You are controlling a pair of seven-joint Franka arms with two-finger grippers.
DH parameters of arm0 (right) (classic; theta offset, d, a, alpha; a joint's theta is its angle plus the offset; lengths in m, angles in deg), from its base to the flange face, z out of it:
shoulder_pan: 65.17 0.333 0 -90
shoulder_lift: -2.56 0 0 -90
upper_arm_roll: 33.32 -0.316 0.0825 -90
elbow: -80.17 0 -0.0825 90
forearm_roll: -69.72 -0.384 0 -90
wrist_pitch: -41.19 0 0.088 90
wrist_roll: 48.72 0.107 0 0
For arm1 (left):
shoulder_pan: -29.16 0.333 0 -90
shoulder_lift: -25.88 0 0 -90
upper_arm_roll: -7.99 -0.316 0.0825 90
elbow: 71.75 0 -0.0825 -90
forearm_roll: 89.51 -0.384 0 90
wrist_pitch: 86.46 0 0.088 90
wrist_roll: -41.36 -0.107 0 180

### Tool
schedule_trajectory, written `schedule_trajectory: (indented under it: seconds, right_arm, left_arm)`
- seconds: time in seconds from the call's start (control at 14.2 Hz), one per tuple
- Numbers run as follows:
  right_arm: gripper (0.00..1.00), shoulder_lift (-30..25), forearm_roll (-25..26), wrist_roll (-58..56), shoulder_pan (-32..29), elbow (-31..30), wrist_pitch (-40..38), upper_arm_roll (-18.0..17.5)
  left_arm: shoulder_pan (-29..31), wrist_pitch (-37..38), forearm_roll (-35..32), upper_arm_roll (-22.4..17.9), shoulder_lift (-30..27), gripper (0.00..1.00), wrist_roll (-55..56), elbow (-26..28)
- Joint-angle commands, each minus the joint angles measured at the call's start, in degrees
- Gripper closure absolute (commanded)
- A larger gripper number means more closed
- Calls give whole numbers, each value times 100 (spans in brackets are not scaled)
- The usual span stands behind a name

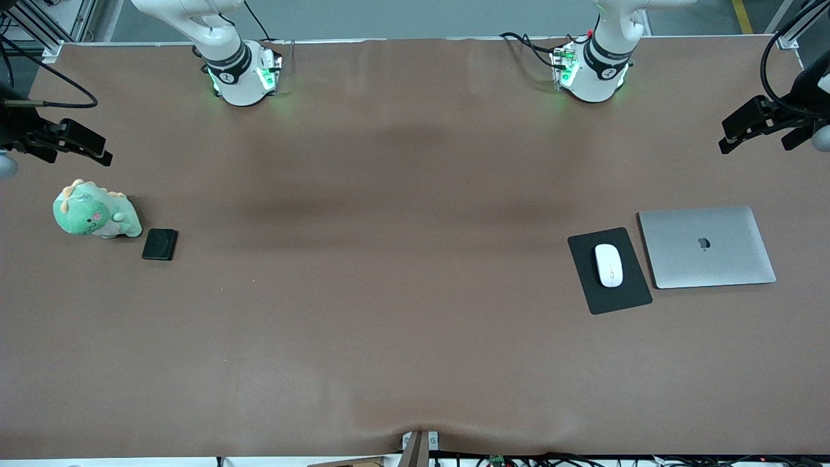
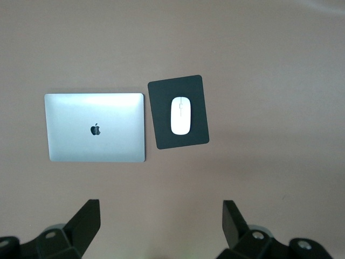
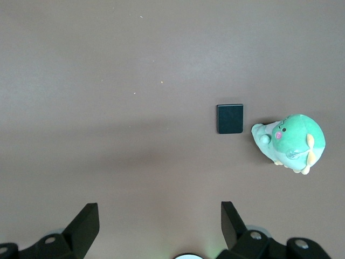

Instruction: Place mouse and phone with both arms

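The white mouse (image 1: pixel 609 264) lies on a black mouse pad (image 1: pixel 626 295) toward the left arm's end of the table; it also shows in the left wrist view (image 2: pixel 181 115). The black phone (image 1: pixel 159 244) lies flat on the table toward the right arm's end, right beside a plush toy; it also shows in the right wrist view (image 3: pixel 230 118). My left gripper (image 2: pixel 161 216) is open and empty, high over the table near the mouse pad. My right gripper (image 3: pixel 160 216) is open and empty, high over the table near the phone.
A closed silver laptop (image 1: pixel 707 246) lies beside the mouse pad, toward the table's end. A green plush dinosaur (image 1: pixel 94 213) sits beside the phone. The brown table (image 1: pixel 402 259) stretches wide between the two groups.
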Motion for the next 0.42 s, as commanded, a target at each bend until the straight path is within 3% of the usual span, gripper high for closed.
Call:
schedule_trajectory:
  seconds: [0.0, 0.35]
  right_arm:
    - [0, -66, -76, 83, 11, 75, -143, 31]
    - [0, -57, -67, 83, -6, 163, -108, 13]
  left_arm:
    - [31, 80, 136, -10, 64, 0, 16, -139]
    - [14, 124, 180, 7, 55, 0, 386, -131]
